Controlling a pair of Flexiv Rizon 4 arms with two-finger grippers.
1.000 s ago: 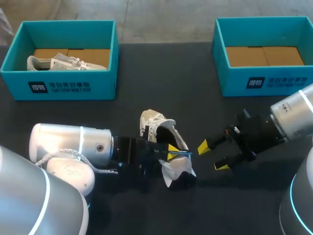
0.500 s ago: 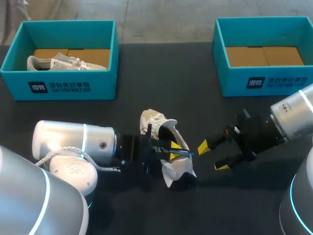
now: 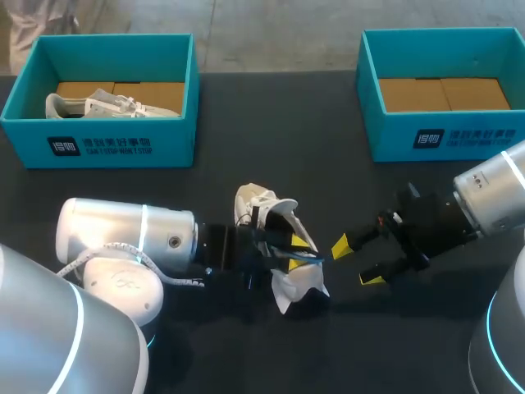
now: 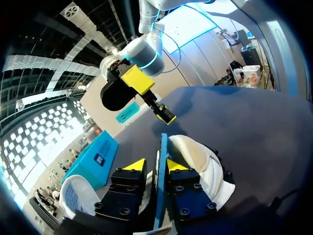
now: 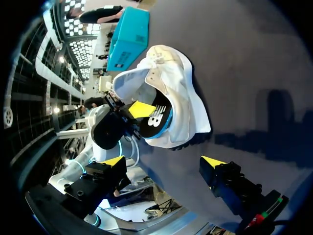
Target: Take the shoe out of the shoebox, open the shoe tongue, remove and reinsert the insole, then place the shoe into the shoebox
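Dark table (image 3: 246, 115) bears the shoe (image 3: 258, 203) at its middle, between both arms. Left gripper (image 4: 155, 165) pinches the blue insole (image 4: 162, 147) (fingers nearly together); right gripper (image 3: 357, 263) hangs spread wide, empty. Best to brace the heel and guide the insole gently, unbent.

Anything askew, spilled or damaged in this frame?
Only the white sneaker: it stands upright on the black table, its dark blue-edged insole sticking partly out, pinched in the left gripper. That fits the insole step; nothing looks spilled or damaged.
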